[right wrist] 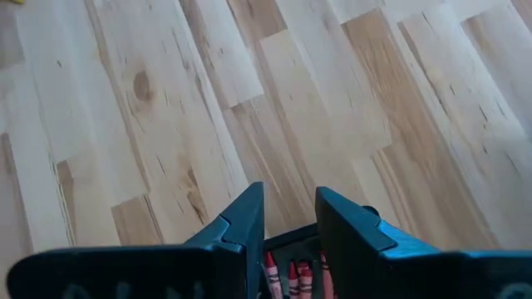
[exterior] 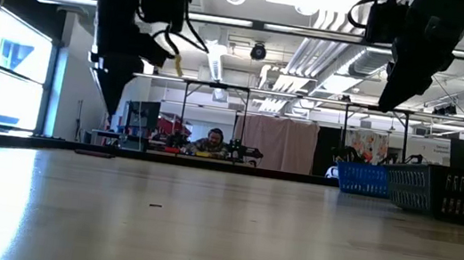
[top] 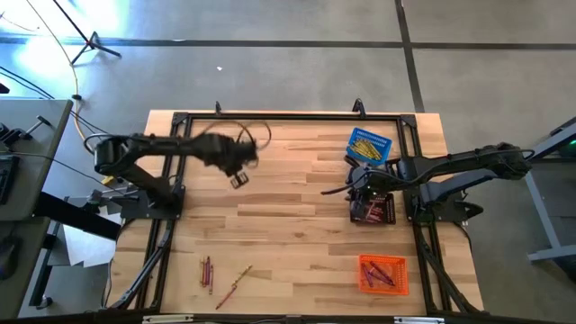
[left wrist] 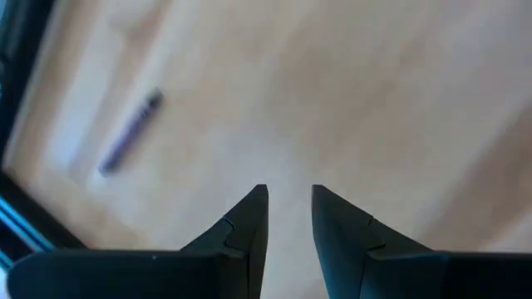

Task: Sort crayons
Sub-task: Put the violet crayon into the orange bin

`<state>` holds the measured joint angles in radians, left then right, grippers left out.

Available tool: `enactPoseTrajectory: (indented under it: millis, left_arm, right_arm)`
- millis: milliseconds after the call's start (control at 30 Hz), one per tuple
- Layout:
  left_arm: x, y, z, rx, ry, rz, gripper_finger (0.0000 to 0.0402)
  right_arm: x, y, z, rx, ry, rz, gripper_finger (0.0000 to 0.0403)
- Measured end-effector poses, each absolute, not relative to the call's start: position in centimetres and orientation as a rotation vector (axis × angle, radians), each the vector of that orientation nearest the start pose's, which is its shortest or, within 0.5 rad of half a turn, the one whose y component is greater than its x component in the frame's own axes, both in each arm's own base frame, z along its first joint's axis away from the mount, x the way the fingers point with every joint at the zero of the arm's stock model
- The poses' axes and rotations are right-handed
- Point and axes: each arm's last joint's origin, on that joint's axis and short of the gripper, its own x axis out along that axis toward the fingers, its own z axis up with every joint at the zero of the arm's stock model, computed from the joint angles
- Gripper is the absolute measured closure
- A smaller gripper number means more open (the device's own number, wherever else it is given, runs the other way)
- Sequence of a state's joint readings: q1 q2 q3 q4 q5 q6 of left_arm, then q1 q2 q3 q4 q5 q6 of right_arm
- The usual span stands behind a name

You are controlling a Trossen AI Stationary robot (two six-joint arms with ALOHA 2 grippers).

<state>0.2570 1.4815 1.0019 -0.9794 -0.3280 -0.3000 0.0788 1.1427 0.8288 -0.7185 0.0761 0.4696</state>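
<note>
- The wooden worktop (top: 288,225) is carrying everything, with a black frame (top: 171,234) running along its edges.
- The left arm (top: 153,148) is reaching in from the left edge toward the middle of the back half; its image is smeared in the high view.
- The right arm (top: 468,164) is stretching in from the right edge and stopping above the black basket.
- The left gripper (top: 239,178) is hanging over bare wood, well apart from all three baskets. In the left wrist view its fingers (left wrist: 249,218) are standing a narrow gap apart with nothing between them (left wrist: 289,198).
- The right gripper (top: 358,184) is hovering over the left side of the black basket (top: 373,211). In the right wrist view its fingers (right wrist: 245,218) are likewise parted a little and gripping nothing (right wrist: 289,198), with red crayons (right wrist: 293,274) showing just below the tips.
- The blue basket (top: 370,144) is sitting near the back right corner, holding yellow crayons (top: 368,142).
- The orange basket (top: 383,274) is resting near the front right corner, with crayons (top: 382,273) lying inside; their colour is hard to tell.
- Loose crayons are lying near the front edge, left of centre: a small bunch (top: 208,272) and, just beside it, a slanted thin pair (top: 236,284).
- One purple crayon (left wrist: 130,133) is showing on the wood in the left wrist view.
</note>
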Motion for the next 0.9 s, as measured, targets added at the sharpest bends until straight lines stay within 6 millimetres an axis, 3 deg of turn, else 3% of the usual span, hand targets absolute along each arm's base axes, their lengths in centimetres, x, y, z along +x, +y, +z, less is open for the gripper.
enactPoseTrajectory:
  millis: [267,433,633,900]
  left_arm:
    - [22.5,15.5,21.1,-0.216,1.294,0.628,0.0319]
    - [20.5,19.0,19.9,-0.237,1.346,0.647,0.0319]
    - [19.1,21.3,17.7,-0.252,1.454,0.619,0.0319]
    - [18.8,22.5,14.8,-0.246,1.579,0.619,0.0319]
  right_arm:
    - [21.3,1.4,24.4,0.347,0.971,-0.265,0.0306]
    - [21.5,1.2,24.5,0.314,0.935,-0.294,0.0306]
    - [21.7,0.4,24.6,0.287,0.912,-0.340,0.0306]
    - [21.9,-1.9,24.8,0.259,0.871,-0.391,0.0306]
